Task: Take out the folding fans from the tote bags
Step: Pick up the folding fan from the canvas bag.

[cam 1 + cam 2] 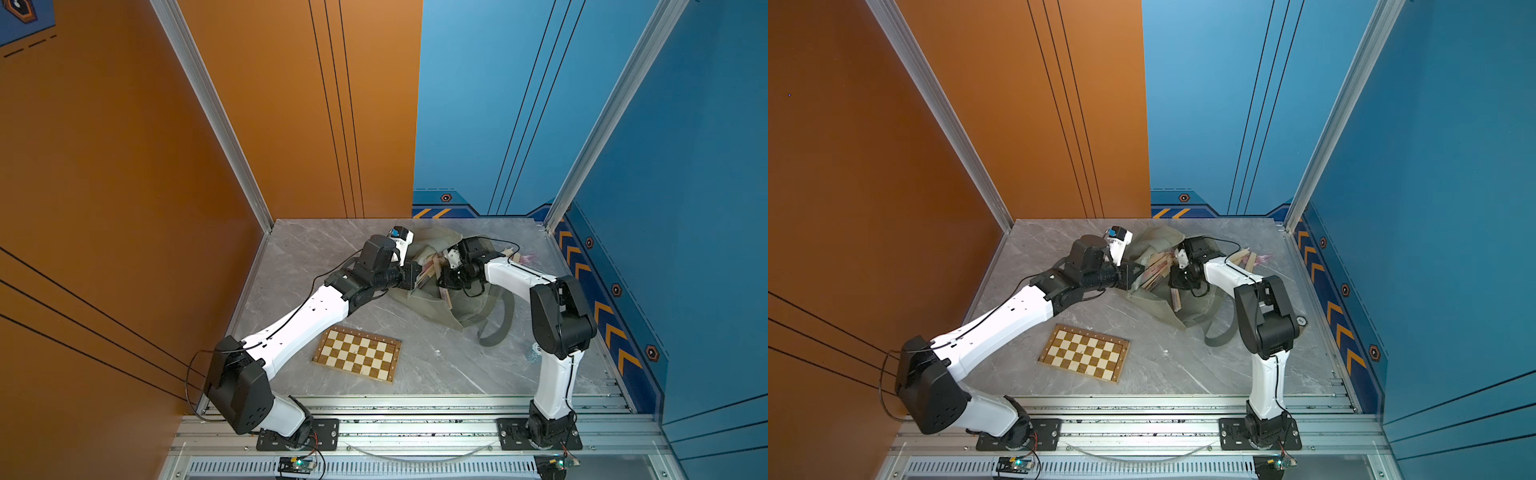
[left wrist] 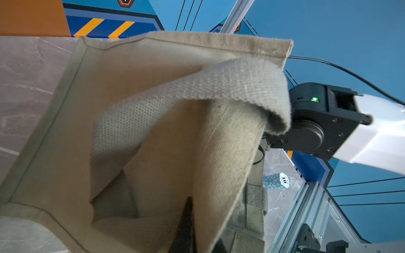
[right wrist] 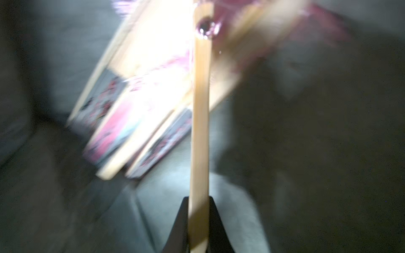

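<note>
Fans [image 1: 514, 257] lie out near table's [image 1: 436, 374] far right corner; more remain in tote [image 1: 440, 309]. Right gripper [image 3: 199, 202] pinches a fan [image 3: 200, 109]; left gripper [image 1: 410, 275], pressed shut, holds tote's rim.

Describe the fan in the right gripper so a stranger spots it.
Find the olive tote bag near the back of the grey table. The right gripper reaches into it, shut on one fan: a pale rib with a pink bead; the other fans lie loose.
</note>
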Controlling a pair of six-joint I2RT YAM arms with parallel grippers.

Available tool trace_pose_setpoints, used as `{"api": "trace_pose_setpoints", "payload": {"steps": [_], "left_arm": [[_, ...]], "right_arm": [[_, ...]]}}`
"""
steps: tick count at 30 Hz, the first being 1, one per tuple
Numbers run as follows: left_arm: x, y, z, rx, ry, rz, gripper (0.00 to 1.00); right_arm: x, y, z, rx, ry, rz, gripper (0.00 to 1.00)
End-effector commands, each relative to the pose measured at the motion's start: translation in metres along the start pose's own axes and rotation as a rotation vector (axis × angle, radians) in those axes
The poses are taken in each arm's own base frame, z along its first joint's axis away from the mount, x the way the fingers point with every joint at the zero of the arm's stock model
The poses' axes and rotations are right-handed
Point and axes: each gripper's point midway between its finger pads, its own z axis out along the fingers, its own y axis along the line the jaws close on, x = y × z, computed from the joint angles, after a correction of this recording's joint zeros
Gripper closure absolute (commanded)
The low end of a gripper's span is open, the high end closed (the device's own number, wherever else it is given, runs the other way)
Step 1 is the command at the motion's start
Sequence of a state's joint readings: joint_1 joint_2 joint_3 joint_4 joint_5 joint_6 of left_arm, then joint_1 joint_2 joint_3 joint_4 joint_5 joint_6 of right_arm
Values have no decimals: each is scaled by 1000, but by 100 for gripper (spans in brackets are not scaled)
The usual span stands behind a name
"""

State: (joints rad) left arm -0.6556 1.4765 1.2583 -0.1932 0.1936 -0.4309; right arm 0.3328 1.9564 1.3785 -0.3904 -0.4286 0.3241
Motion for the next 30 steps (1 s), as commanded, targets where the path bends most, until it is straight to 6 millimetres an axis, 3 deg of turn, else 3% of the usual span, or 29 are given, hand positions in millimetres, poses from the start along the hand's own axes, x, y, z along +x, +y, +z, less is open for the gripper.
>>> {"api": "trace_pose_setpoints", "payload": {"steps": [1, 9, 14, 23, 30], "left_arm": [[5, 12, 11, -27, 0, -1, 100], [-10, 26, 26, -6, -31, -47, 100], [-20, 30, 27, 10, -43, -32, 100], [-38, 43, 29, 26, -42, -22, 100], [-50, 49, 32, 36, -41, -12, 100]], "right_arm": [[-8, 28, -22, -127, -52, -141, 90], [8, 66, -62, -223, -49, -377, 93], [18, 69, -91, -113, -83, -548, 94], [0, 70, -171, -20, -305, -520, 99], [-31, 47, -249, -54, -561, -309, 100]]}}
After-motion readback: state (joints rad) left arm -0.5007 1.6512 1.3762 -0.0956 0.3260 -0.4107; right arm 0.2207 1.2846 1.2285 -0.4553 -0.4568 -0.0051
